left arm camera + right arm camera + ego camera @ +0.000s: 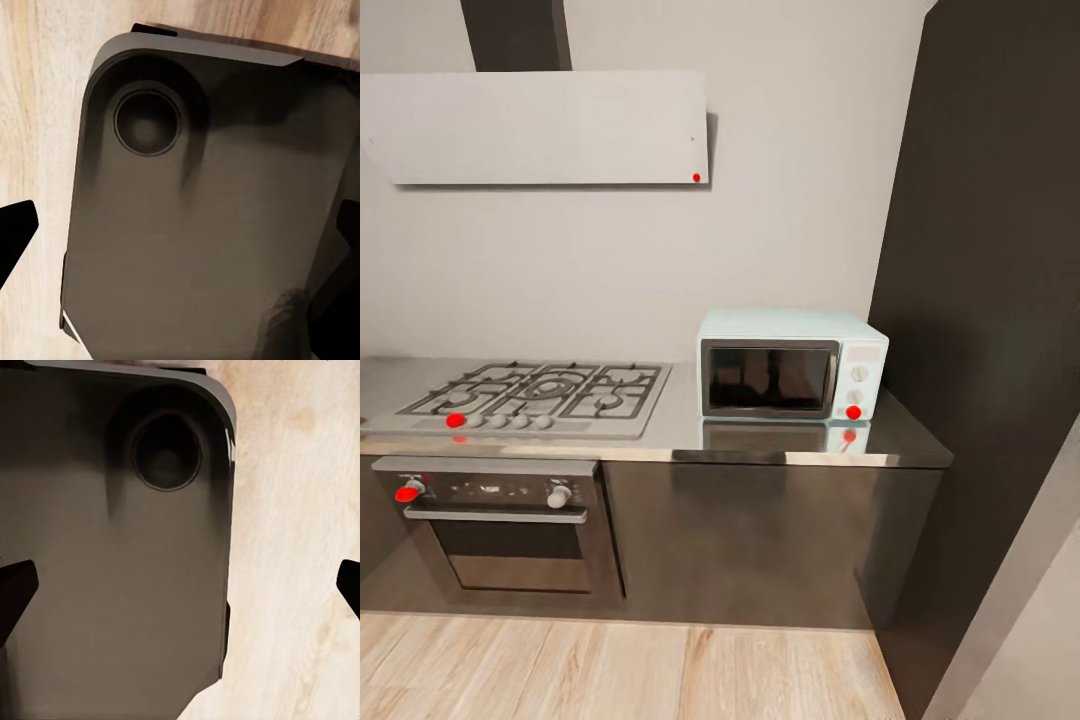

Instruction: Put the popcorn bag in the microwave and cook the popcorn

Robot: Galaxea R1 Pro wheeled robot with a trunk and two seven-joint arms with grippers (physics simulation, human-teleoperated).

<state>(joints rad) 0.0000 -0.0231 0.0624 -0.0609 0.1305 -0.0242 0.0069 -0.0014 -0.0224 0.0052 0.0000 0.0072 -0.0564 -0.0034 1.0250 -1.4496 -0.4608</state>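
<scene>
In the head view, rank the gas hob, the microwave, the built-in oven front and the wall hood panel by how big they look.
1. Wall hood panel, the widest.
2. Gas hob, wide but foreshortened on the countertop.
3. Built-in oven front, close to the hob in apparent area, so that order is unsure.
4. Microwave, smallest.

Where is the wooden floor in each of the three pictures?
Head view: the wooden floor runs along the bottom of the picture, below the dark cabinets and the oven.
Left wrist view: it lies along the picture's left edge and top, behind the robot's dark base.
Right wrist view: it covers the picture's right side, beside the same dark base.
Shared landmark: the pale wood planks.
</scene>
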